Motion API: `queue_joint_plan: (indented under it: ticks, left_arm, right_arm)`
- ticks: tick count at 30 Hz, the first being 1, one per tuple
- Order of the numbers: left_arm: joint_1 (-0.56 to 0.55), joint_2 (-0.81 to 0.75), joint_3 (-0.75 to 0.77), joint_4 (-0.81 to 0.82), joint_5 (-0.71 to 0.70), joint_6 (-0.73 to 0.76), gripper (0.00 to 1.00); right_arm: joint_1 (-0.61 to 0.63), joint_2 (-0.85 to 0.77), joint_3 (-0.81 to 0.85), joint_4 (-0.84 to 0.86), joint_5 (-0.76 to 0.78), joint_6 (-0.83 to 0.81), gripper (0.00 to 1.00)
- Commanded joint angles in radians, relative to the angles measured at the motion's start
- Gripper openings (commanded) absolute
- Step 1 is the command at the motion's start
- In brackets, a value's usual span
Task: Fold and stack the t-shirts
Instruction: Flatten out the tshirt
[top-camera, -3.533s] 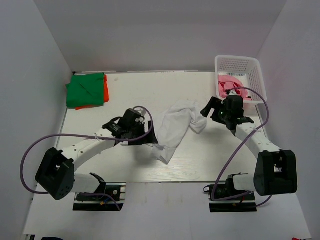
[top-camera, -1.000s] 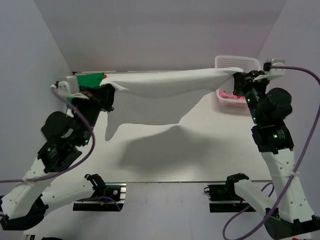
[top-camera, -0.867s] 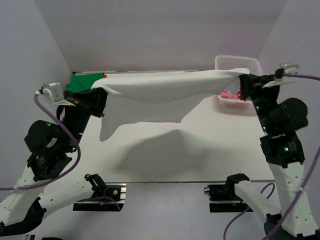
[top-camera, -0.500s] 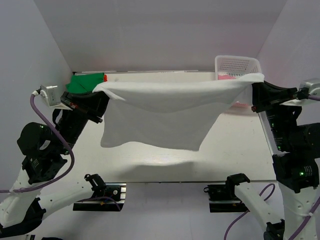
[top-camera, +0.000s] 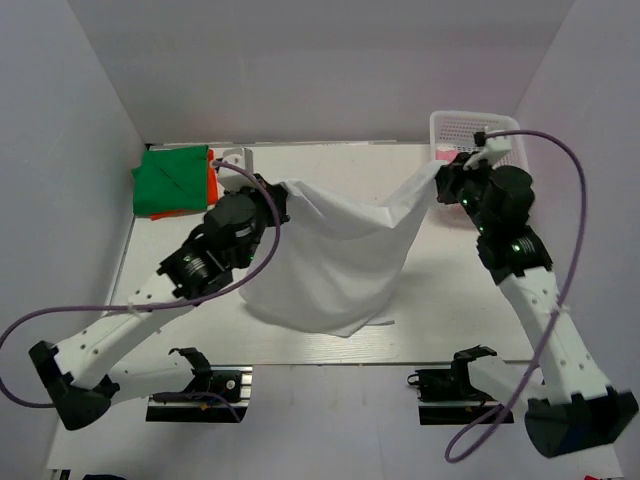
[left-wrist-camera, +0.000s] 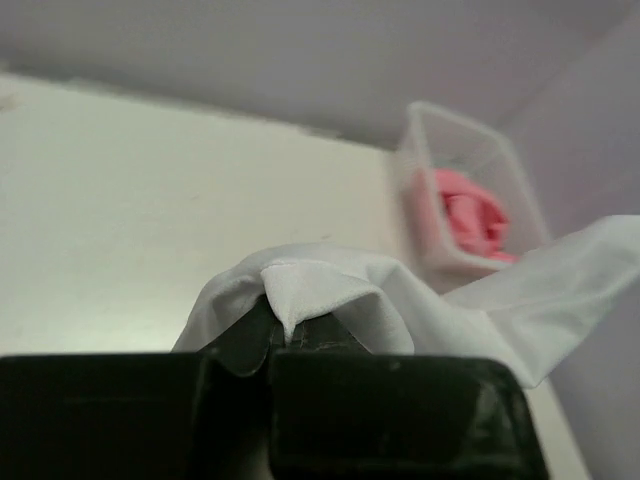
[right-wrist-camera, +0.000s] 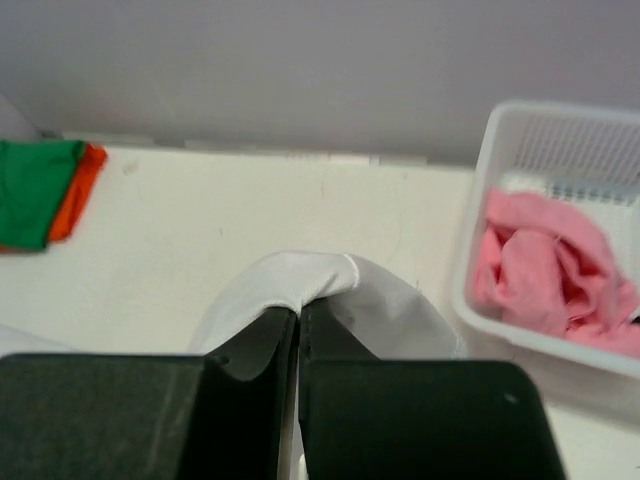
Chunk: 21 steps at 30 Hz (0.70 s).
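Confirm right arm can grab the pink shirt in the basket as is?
Probably not yet: the right end effector is shut on the white t-shirt, shared with the left end effector. The pink t-shirt lies uncovered in the open basket close by, so reach looks fine once freed.

Left arm (top-camera: 150, 300) stretched far and rightward, right arm (top-camera: 535, 290) stretched far and leftward, both raised. Left gripper (top-camera: 275, 190) and right gripper (top-camera: 443, 172) each pinched tight on the white t-shirt (top-camera: 330, 260).

setting: robot lab enclosure | cues: plain white walls (top-camera: 320, 70), white table (top-camera: 455, 300), left arm (top-camera: 150, 305), right arm (top-camera: 545, 305) bolted on
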<state>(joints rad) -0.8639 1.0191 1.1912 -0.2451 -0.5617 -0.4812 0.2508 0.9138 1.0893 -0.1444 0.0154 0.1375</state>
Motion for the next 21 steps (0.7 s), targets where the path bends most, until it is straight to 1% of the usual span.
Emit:
queue_joint_plan:
  ticks: [1, 2, 3, 5, 6, 7, 9, 10, 11, 12, 13, 14, 15, 16, 17, 18, 19, 20, 21]
  left_arm:
    - [0.032, 0.009, -0.073, -0.014, -0.217, -0.121, 0.00]
    - [0.055, 0.019, -0.091, -0.002, -0.218, -0.122, 0.00]
    - [0.069, 0.035, -0.123, 0.038, -0.218, -0.122, 0.00]
    - [0.115, 0.070, -0.124, 0.050, -0.202, -0.131, 0.00]
    - [0.132, 0.096, -0.124, 0.050, -0.193, -0.131, 0.00]
    - [0.176, 0.157, -0.110, 0.062, -0.157, -0.140, 0.00]
    - [0.224, 0.226, -0.075, 0.076, -0.094, -0.151, 0.00]
    - [0.248, 0.304, -0.056, 0.076, -0.036, -0.151, 0.00]
    - [0.272, 0.343, -0.041, 0.089, -0.006, -0.151, 0.00]
    - [0.322, 0.383, -0.003, 0.089, 0.025, -0.151, 0.00]
    - [0.347, 0.419, 0.016, 0.117, 0.078, -0.151, 0.00]
    - [0.371, 0.493, 0.034, 0.133, 0.110, -0.151, 0.00]
    - [0.415, 0.530, 0.080, 0.142, 0.141, -0.140, 0.00]
    - [0.437, 0.567, 0.105, 0.161, 0.181, -0.140, 0.00]
    - [0.457, 0.602, 0.157, 0.170, 0.200, -0.129, 0.00]
    - [0.498, 0.677, 0.188, 0.170, 0.233, -0.129, 0.00]
    - [0.519, 0.714, 0.218, 0.181, 0.233, -0.114, 0.00]
    - [0.538, 0.752, 0.253, 0.181, 0.246, -0.114, 0.00]
    - [0.558, 0.792, 0.331, 0.193, 0.269, -0.094, 0.00]
  right_arm:
    - [-0.001, 0.115, -0.029, 0.127, -0.041, 0.021, 0.00]
    - [0.001, 0.140, -0.028, 0.134, -0.055, 0.020, 0.00]
    - [-0.002, 0.210, -0.020, 0.164, -0.057, 0.027, 0.00]
    - [-0.004, 0.258, -0.008, 0.190, -0.055, 0.024, 0.00]
    - [-0.002, 0.333, -0.003, 0.195, -0.051, 0.028, 0.00]
    - [-0.004, 0.359, 0.038, 0.197, -0.046, 0.025, 0.00]
    - [-0.004, 0.459, 0.087, 0.195, -0.040, 0.027, 0.00]
    - [-0.004, 0.508, 0.119, 0.193, -0.040, 0.024, 0.00]
    - [-0.007, 0.534, 0.157, 0.192, -0.038, 0.022, 0.00]
    - [-0.007, 0.557, 0.173, 0.192, -0.038, 0.025, 0.00]
    - [-0.005, 0.630, 0.211, 0.189, -0.035, 0.024, 0.00]
    - [-0.005, 0.657, 0.256, 0.186, -0.038, 0.022, 0.00]
    - [-0.007, 0.684, 0.277, 0.177, -0.034, 0.020, 0.00]
    - [-0.008, 0.762, 0.350, 0.175, -0.028, 0.022, 0.00]
    - [-0.013, 0.793, 0.378, 0.166, -0.026, 0.020, 0.00]
    - [-0.012, 0.854, 0.406, 0.160, -0.019, 0.019, 0.00]
    - [-0.013, 0.922, 0.478, 0.152, -0.020, 0.017, 0.00]
    - [-0.018, 0.947, 0.553, 0.146, 0.012, 0.010, 0.00]
    - [-0.016, 1.023, 0.584, 0.146, 0.020, 0.002, 0.00]
